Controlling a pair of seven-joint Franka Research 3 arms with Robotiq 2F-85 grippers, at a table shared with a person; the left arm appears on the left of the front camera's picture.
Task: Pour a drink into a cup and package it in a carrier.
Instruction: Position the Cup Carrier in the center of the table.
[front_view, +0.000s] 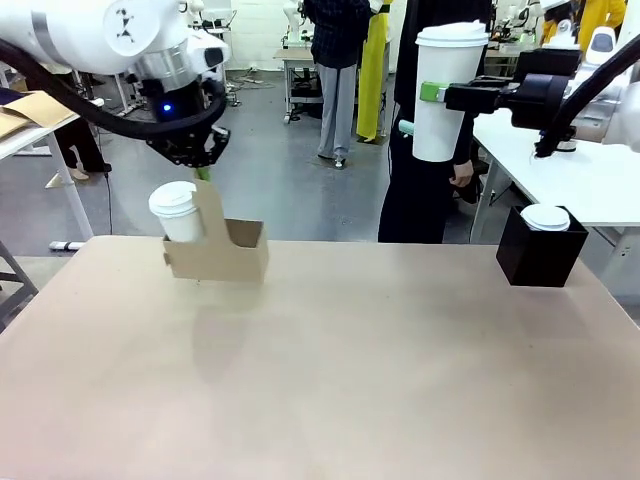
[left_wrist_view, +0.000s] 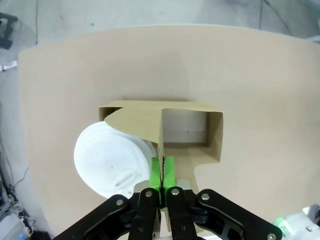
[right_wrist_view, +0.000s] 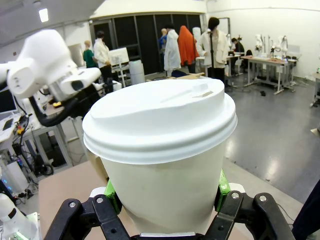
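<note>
Now | left fingers (left_wrist_view: 155, 172) pinch carrier (left_wrist_view: 135, 122), one slot (left_wrist_view: 184, 127) empty | right fingers (front_view: 430, 92) clamp cup (right_wrist_view: 165, 185)

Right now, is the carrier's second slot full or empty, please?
Empty: the carrier holds one lidded cup; the slot beside it is bare inside.

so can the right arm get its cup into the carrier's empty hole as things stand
Probably yes: the right tool holds its cup upright, the empty hole of the carrier faces that arm, open on top, and the left tool pinches only the handle panel.
</note>
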